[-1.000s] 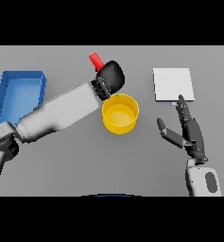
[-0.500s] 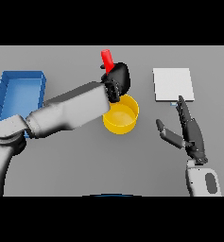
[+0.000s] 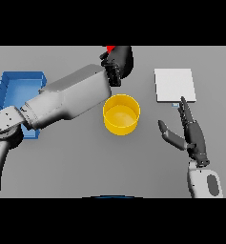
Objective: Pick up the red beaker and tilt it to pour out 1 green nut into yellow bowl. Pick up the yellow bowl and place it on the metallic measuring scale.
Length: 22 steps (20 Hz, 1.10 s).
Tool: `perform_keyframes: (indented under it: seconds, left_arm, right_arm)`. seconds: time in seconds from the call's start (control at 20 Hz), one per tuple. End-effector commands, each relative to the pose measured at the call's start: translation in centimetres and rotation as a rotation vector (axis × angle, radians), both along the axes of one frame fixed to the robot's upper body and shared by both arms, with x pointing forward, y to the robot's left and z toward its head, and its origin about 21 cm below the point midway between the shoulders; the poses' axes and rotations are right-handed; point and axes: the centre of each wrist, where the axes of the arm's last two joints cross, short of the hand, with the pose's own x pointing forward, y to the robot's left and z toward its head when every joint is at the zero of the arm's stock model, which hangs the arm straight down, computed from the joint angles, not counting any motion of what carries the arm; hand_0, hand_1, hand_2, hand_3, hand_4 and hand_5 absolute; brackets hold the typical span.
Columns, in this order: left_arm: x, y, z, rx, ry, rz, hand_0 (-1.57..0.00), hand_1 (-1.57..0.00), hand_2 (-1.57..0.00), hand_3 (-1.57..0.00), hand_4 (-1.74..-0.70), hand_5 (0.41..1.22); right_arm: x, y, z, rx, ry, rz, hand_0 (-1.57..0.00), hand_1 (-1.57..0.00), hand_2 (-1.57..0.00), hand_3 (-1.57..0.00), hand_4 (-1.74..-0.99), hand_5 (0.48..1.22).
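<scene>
The left hand (image 3: pixel 119 61) is gripping the red beaker (image 3: pixel 109 48), its fingers curled round it, at the far edge of the table, beyond the yellow bowl (image 3: pixel 121 114). Only a small red part of the beaker is showing above the hand (the rest is cut off by the top edge of the picture). A second ago the beaker was lying tilted over the bowl's far rim; half a second ago it was standing nearly upright just above the bowl; now the hand is carrying it up and away, well clear of the rim. This is suggesting that the pour is over and the beaker is being taken off to be set down. Whether a green nut is lying in the bowl cannot be told: its inside is showing plain yellow.

The right hand (image 3: pixel 191 134) is hovering at the near right, fingers straight and spread, thumb out, holding nothing and unmoved across the three moments. The scale (image 3: pixel 174 85) is lying beyond it, right of the bowl and apart from it. A blue tray (image 3: pixel 9 86) is sitting at the left, partly behind the left arm. The bowl is not yet lifted, so the second step is waiting.
</scene>
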Motion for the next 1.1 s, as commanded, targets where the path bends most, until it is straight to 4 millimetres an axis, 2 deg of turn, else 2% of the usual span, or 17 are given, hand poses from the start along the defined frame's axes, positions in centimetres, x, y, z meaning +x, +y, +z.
perform_keyframes:
  seconds: [0.0, 0.05, 0.1, 0.15, 0.25, 0.3, 0.4, 0.45, 0.5, 0.6, 0.7, 0.9, 1.05]
  left_arm:
    - [0.3, 0.1, 1.6, -0.032, -0.021, -0.009, -1.57, -1.39, -1.38, -1.57, -1.69, 1.181]
    - [0.7, 0.2, 2.3, -0.056, -0.049, -0.021, -1.57, -1.27, -1.25, -1.57, -1.64, 1.189]
    - [1.4, 0.6, 4.5, -0.085, -0.111, 0.001, -1.57, -1.33, -1.32, -1.36, -1.66, 1.196]
    - [1.9, 1.0, 6.2, -0.106, -0.137, 0.000, -1.57, -1.38, -1.37, -1.21, -1.68, 1.201]
    - [2.8, 1.6, 10.4, -0.171, -0.195, 0.034, -1.57, -1.45, -1.44, -1.34, -1.60, 1.208]
    - [3.3, 2.6, 12.9, -0.243, -0.220, 0.079, -1.57, -1.47, -1.47, -1.39, -1.57, 1.211]
    - [4.1, 4.2, 15.3, -0.359, -0.230, 0.160, -1.57, -1.51, -1.50, -1.45, -1.54, 1.214]
    - [4.8, 6.1, 17.1, -0.465, -0.218, 0.233, -1.57, -1.52, -1.52, -1.48, -1.58, 1.216]
    - [5.7, 9.5, 18.3, -0.620, -0.209, 0.357, -1.57, -1.53, -1.53, -1.45, -1.61, 1.217]
    - [6.9, 14.6, 18.6, -0.865, -0.147, 0.488, -1.57, -1.55, -1.54, -1.45, -1.66, 1.218]
    - [7.4, 18.3, 18.1, -1.043, -0.135, 0.573, -1.57, -1.55, -1.55, -1.42, -1.69, 1.219]
    - [7.6, 24.4, 16.3, -1.325, -0.176, 0.714, -1.57, -1.56, -1.56, -1.44, -1.72, 1.220]
    - [7.5, 27.4, 12.9, -1.439, -0.220, 0.837, -1.57, -1.57, -1.57, -1.41, -1.73, 1.221]
  right_arm:
    - [-0.1, 0.1, 0.3, -0.006, -0.021, 0.009, 0.00, 0.00, 0.00, 0.00, -1.219, 0.601]
    - [0.1, 0.1, 0.4, 0.001, -0.021, 0.013, 0.00, 0.00, 0.00, 0.00, -1.222, 0.609]
    - [0.1, 0.0, 0.4, 0.012, -0.021, 0.018, 0.00, 0.00, 0.00, 0.00, -1.224, 0.615]
    - [0.1, 0.4, 0.3, 0.020, -0.022, 0.028, 0.00, 0.00, 0.00, 0.00, -1.231, 0.620]
    - [0.5, 0.0, 0.7, 0.015, -0.020, 0.028, 0.00, 0.00, 0.00, 0.00, -1.246, 0.631]
    - [0.5, 0.1, 0.6, 0.014, -0.019, 0.028, 0.00, 0.00, 0.00, 0.00, -1.256, 0.635]
    - [0.4, 0.1, 0.8, 0.020, -0.032, 0.041, 0.00, 0.00, 0.00, 0.00, -1.274, 0.642]
    - [0.3, -0.2, 0.5, 0.011, -0.017, 0.043, 0.00, 0.00, 0.00, 0.00, -1.281, 0.644]
    - [0.4, 0.0, 0.8, 0.003, -0.024, 0.047, 0.00, 0.00, 0.00, 0.00, -1.292, 0.645]
    - [0.5, 0.0, 0.6, -0.010, -0.026, 0.059, 0.00, 0.00, 0.00, 0.00, -1.306, 0.651]
    - [1.1, 0.1, 0.8, -0.018, -0.047, 0.066, 0.00, 0.00, 0.00, 0.00, -1.312, 0.653]
    - [1.1, 0.4, 0.8, -0.036, -0.051, 0.078, 0.00, 0.00, 0.00, 0.00, -1.298, 0.651]
    - [1.0, 0.5, 0.8, -0.016, -0.042, 0.072, 0.00, 0.00, 0.00, 0.00, -1.276, 0.651]
